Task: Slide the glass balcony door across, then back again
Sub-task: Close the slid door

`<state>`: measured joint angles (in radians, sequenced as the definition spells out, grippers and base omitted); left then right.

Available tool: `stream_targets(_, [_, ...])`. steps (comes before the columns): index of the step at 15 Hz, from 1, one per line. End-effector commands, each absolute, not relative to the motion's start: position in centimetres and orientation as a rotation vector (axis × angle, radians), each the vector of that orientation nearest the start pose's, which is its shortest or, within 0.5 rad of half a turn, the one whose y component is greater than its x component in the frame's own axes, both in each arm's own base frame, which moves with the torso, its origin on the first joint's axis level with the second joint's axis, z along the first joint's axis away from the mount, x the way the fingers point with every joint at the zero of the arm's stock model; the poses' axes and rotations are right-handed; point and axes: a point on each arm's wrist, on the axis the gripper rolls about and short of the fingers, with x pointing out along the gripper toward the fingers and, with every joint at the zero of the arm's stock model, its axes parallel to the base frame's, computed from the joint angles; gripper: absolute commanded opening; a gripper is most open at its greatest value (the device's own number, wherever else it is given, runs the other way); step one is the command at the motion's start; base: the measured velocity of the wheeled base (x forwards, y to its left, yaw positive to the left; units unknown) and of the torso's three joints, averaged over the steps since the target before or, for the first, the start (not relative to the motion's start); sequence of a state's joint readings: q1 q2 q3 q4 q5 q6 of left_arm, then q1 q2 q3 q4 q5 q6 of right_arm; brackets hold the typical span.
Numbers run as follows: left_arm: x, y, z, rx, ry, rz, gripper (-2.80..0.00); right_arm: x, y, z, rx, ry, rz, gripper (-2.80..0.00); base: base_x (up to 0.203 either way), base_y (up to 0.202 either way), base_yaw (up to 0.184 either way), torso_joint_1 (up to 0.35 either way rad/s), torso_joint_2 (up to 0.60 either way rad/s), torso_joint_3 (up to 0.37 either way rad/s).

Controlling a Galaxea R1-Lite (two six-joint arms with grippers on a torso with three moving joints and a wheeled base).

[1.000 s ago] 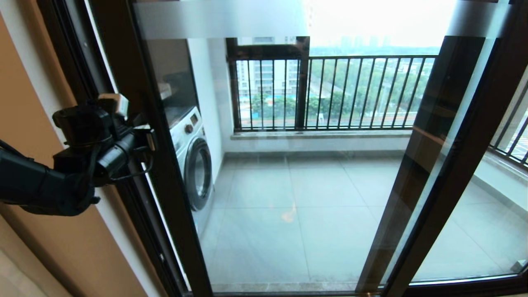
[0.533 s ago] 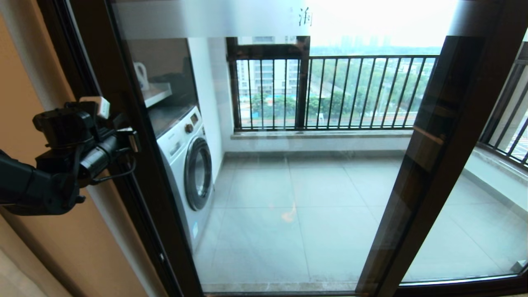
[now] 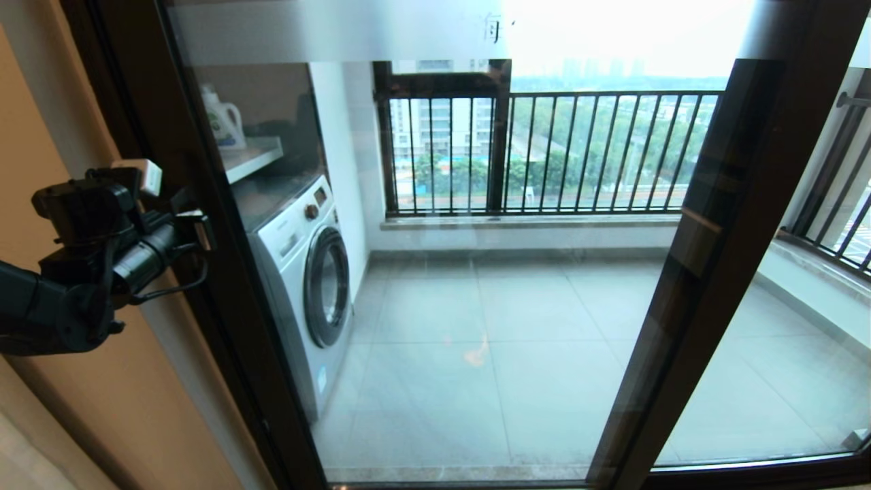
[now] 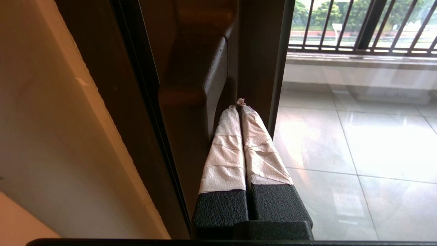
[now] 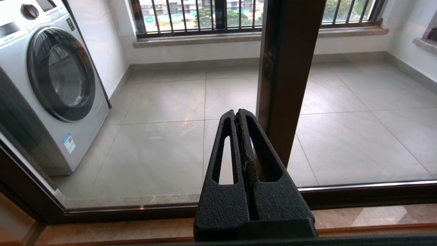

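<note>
the door point(image 3: 435, 286) fills the head view, its left upright standing close to the wall point(image 3: 61, 136) on the left, with a frosted strip point(image 3: 340, 30) across the top. the left gripper point(image 3: 197, 228) is at that upright, about mid-height. only the left wrist view shows its paper-wrapped fingers point(image 4: 225, 150) pressed together with nothing between them, tips tucked into the gap between the dark handle point(image 4: 194, 85) and the frame. the right gripper point(image 5: 240, 116) is out of the head view; its wrist view shows it low, fingers closed on nothing, facing the glass before a second dark upright point(image 5: 286, 68). that view also gives the washer point(image 5: 51, 85) front and the bottom track point(image 5: 358, 194). the head view alone shows a detergent bottle point(image 3: 223, 119) on a shelf above the washer; all three views show railing point(image 3: 578, 150) beyond.
</note>
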<state>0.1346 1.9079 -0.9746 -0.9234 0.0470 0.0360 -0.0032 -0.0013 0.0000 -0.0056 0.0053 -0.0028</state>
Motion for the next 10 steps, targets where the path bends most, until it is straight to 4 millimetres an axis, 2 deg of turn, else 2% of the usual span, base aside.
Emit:
stream_targets(1, [36.4, 5.9, 18.3, 0.036, 0.019, 0.203, -2.8, -2.3, 0.0, 7.5, -0.003, -0.004, 0.003, -2.8, 0.0, 0.0, 0.0, 0.0, 0.0, 0.0])
stream_targets(6, [37.1, 7.8, 17.2, 0.046, -0.027, 0.234, -2.8, -2.3, 0.0, 7.5, -0.003, -0.003, 0.003, -2.8, 0.0, 0.0, 0.0, 0.0, 0.0, 0.0])
stream_targets(10, [37.3, 8.2, 17.3, 0.046, -0.033, 0.238, -2.8, -2.3, 0.0, 7.5, -0.003, -0.003, 0.003, -2.8, 0.0, 0.0, 0.0, 0.0, 0.0, 0.0])
